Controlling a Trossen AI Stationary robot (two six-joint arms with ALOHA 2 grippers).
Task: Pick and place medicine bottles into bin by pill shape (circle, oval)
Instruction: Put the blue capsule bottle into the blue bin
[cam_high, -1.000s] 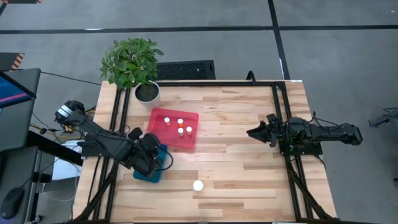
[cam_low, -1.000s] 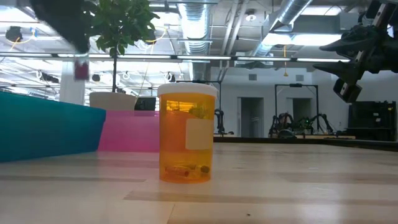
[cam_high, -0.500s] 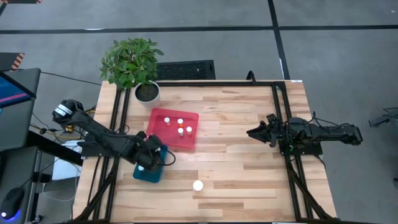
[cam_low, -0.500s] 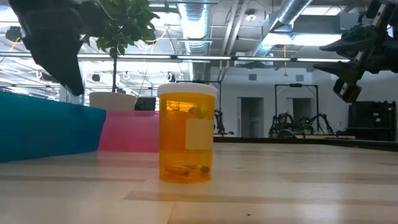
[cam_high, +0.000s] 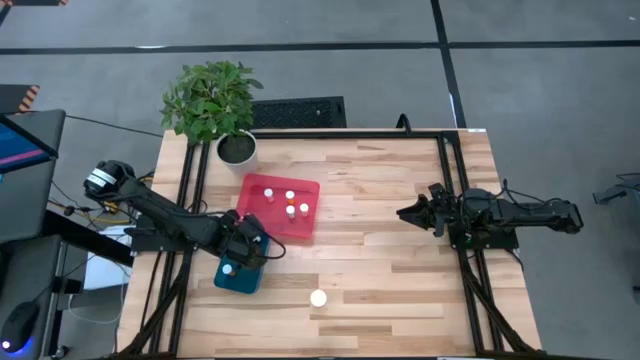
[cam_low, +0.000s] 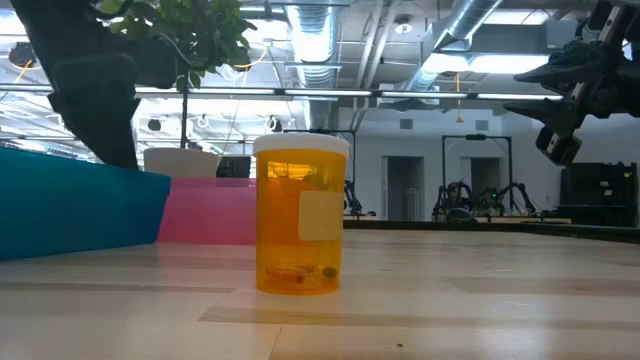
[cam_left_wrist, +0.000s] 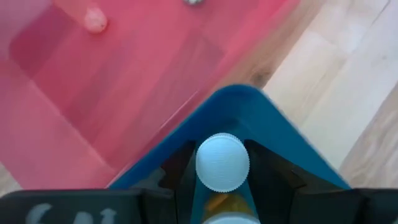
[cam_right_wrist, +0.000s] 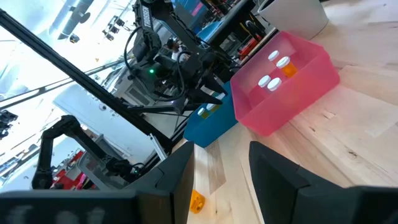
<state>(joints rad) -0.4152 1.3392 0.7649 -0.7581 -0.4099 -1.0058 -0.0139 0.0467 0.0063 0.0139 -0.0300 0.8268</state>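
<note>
One bottle (cam_high: 318, 297) stands alone near the table's (cam_high: 400, 260) front edge, unsorted; by my reckoning it is the last. Behind it, a white-capped bottle (cam_left_wrist: 222, 162) is held between the left gripper's (cam_high: 247, 247) fingers, being lowered into the blue bin. A second ago that gripper was higher over the bin, the cap hidden. The pink bin (cam_high: 262, 192) beyond holds four bottles. Right gripper (cam_high: 408, 212) waits at the far right, fingers spread, unchanged.
</note>
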